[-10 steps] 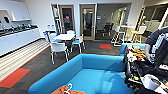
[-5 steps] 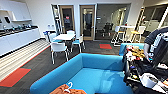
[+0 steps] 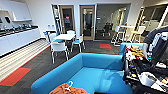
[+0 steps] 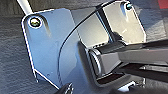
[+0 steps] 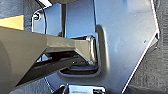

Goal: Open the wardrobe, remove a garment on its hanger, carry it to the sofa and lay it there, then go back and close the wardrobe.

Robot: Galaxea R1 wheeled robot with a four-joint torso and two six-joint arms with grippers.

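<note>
My head view's lower edge cuts off the garment; my sofa's right end sits behind a cart.

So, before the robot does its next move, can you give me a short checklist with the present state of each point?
1. Garment on the sofa: cannot tell; it shows at the head view's bottom edge, by the seat front.
2. Hanger with the garment: ok, its hook pokes out of the orange cloth.
3. Sofa seat free beyond the garment: ok.
4. Person and cluttered cart beside the sofa: not ok, close.
5. Tool state, both arms: cannot tell.
</note>
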